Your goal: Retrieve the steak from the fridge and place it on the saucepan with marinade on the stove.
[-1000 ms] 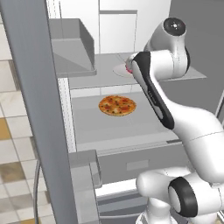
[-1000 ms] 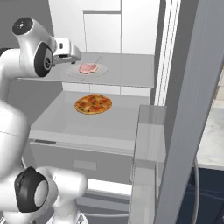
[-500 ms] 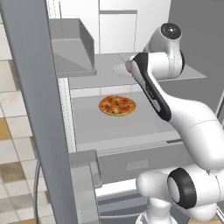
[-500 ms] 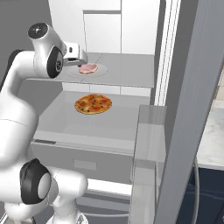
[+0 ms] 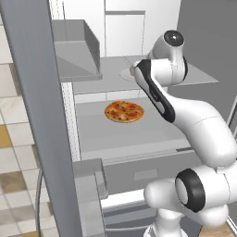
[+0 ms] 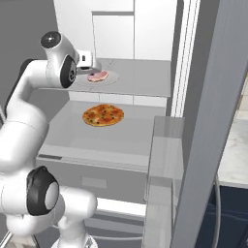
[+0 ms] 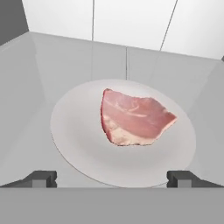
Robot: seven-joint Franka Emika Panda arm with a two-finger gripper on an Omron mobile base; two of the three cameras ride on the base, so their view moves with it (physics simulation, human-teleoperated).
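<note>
Fridge point(image 6: 145, 43) shelf; steak point(image 7: 133, 117) mid-plate point(image 7: 78, 144)

We see open shelf point(image 7: 52, 61) around the plate point(image 7: 74, 144); fridge point(image 7: 131, 22) back wall close behind the steak point(image 7: 135, 118).

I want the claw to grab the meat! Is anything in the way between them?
No. In the hand view, just bare white plate lies between the open claw and the steak.
</note>
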